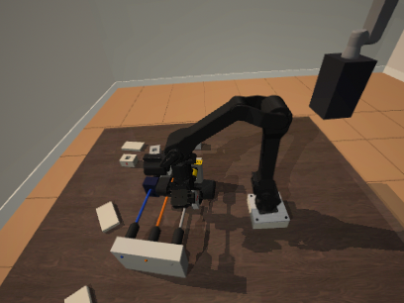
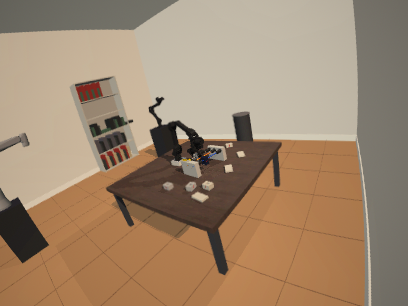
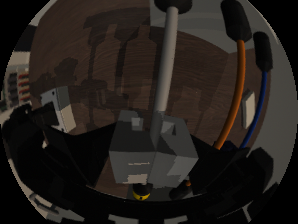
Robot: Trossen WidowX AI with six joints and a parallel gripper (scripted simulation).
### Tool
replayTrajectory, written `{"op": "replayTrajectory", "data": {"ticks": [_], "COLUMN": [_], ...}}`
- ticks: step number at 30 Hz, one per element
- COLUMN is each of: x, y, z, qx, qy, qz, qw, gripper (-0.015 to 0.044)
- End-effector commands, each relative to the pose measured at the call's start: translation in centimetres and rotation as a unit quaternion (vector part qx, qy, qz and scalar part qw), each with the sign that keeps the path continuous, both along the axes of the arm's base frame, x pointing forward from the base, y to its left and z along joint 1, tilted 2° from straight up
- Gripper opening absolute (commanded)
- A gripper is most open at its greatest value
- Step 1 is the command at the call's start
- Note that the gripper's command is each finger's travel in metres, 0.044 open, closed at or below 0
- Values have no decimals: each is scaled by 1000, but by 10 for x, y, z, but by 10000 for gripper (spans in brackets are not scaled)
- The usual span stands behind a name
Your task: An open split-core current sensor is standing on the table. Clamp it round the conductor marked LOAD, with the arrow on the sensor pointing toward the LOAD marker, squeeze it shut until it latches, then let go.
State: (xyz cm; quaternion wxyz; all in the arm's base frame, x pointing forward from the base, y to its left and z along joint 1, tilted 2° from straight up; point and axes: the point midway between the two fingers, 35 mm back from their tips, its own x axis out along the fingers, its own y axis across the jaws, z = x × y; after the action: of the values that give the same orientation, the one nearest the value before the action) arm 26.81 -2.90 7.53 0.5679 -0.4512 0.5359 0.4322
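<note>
The grey sensor [image 3: 131, 159] [image 1: 196, 199] sits around the pale grey conductor [image 3: 167, 65] [image 1: 182, 217]. In the wrist view its two halves stand on either side of the conductor, which enters between them. My gripper [image 3: 150, 130] [image 1: 185, 190] is shut on the sensor, one dark finger against each side. The arm hides most of the sensor in the top view. The LOAD marking and the arrow cannot be read, and the latch cannot be made out.
An orange conductor [image 1: 161, 210] [image 3: 241, 75] and a blue conductor [image 1: 143, 209] [image 3: 260, 107] run beside the grey one. All three enter a white block [image 1: 149, 254]. Pale blocks [image 1: 108, 216] [image 1: 129, 159] [image 1: 133, 146] lie beyond the blue conductor. The arm's base [image 1: 269, 218] stands on the other side.
</note>
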Motion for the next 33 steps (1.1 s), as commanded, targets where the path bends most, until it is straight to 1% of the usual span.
{"op": "replayTrajectory", "data": {"ticks": [1, 6, 17, 33], "x": [1, 0, -1, 0], "y": [0, 0, 0, 1], "z": [9, 14, 11, 12], "qx": [0, 0, 0, 0], "qy": [-6, -8, -6, -5], "qz": [1, 2, 0, 0], "qw": [1000, 1000, 1000, 1000], "gripper": [0, 0, 0, 420]}}
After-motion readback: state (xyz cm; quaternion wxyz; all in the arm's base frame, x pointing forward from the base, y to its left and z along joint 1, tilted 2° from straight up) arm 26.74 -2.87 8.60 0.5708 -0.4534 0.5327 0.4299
